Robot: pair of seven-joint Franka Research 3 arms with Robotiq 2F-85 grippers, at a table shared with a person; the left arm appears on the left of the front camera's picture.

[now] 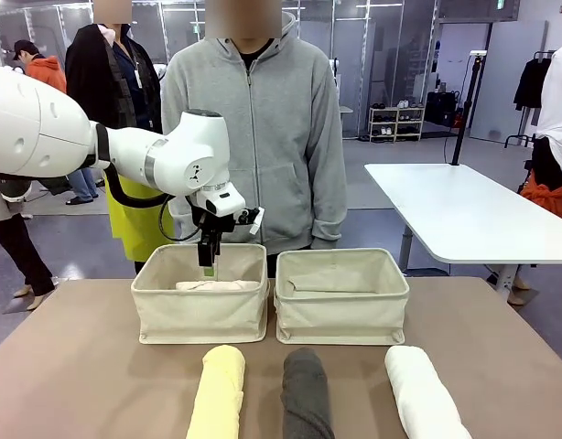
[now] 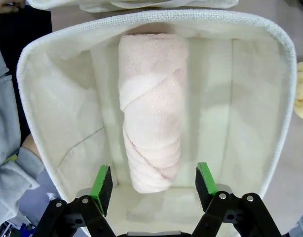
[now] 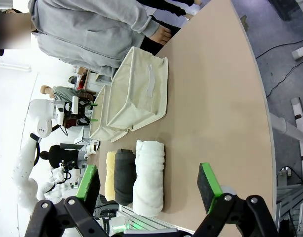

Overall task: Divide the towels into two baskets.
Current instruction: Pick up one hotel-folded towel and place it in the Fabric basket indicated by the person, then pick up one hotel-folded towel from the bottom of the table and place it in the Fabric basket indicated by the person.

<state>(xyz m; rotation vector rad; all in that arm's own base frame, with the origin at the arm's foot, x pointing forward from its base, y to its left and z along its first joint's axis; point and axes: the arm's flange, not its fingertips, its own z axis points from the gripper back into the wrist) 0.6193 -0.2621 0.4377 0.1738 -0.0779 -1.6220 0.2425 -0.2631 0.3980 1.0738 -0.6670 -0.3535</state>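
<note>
Left gripper [image 1: 208, 263]: fingers apart, empty, dipped into the left basket [image 1: 199, 315].
Right gripper [image 3: 149, 180]: fingers apart, empty.
Around: person in a grey hoodie [image 1: 253, 137] just behind; right basket [image 1: 341, 315] alongside.
Pink towel [image 2: 151, 108]: on the left basket's floor, its end below the fingers.
Near row: yellow towel [image 1: 219, 389], dark grey towel [image 1: 307, 393], white towel [image 1: 426, 393].
Views: the left wrist view shows the roll's full length; the front view, its top.
</note>
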